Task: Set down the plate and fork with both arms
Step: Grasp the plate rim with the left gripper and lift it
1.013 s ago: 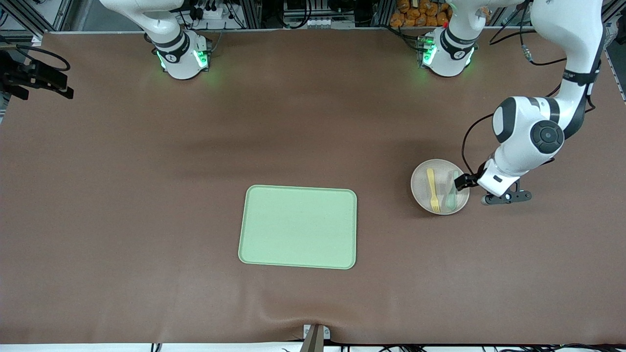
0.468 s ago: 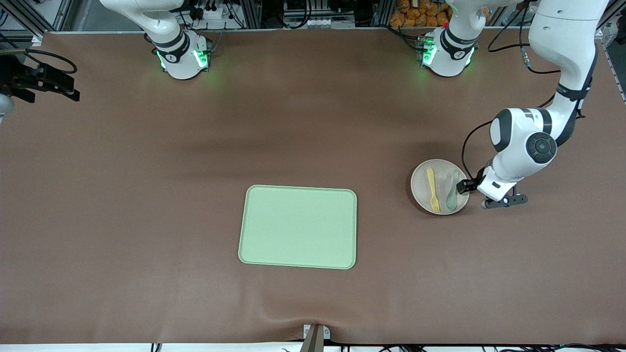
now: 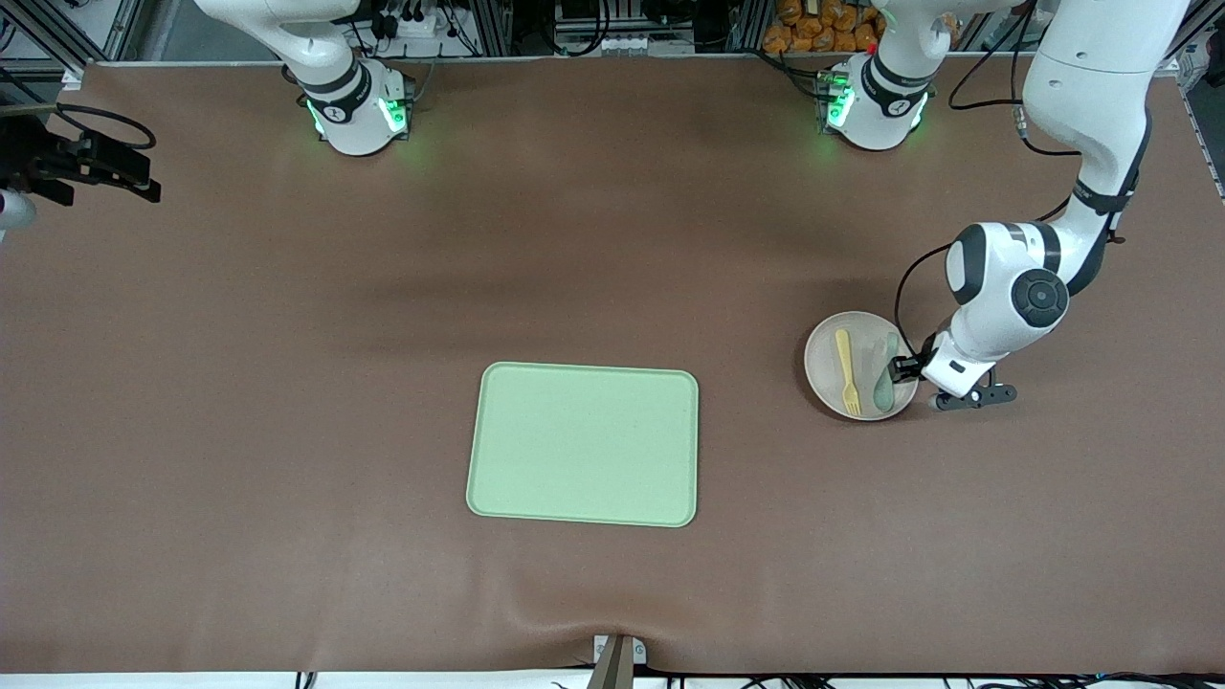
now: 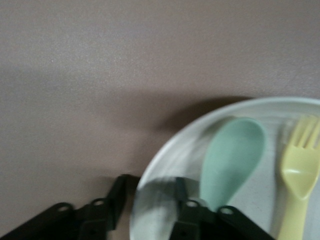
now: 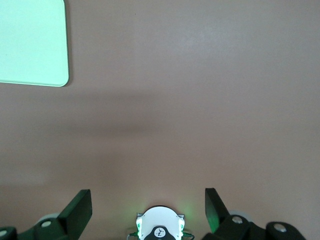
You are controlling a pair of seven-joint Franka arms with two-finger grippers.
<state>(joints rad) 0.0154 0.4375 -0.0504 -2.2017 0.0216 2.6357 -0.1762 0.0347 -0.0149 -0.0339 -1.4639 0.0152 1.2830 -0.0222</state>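
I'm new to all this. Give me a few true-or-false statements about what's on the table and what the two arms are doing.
1. The fork lies on the plate. True.
2. The spoon lies on the green tray. False: it lies on the plate, beside the fork.
3. The left end effector is at the plate's rim, open, with a finger on each side of the rim. True.
4. The right end effector holds the fork. False: it is open, holding nothing, over bare table.
5. The plate sits on the tray. False: it sits on the table, toward the left arm's end.

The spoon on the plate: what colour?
Muted teal-green spoon; clearest in the left wrist view.
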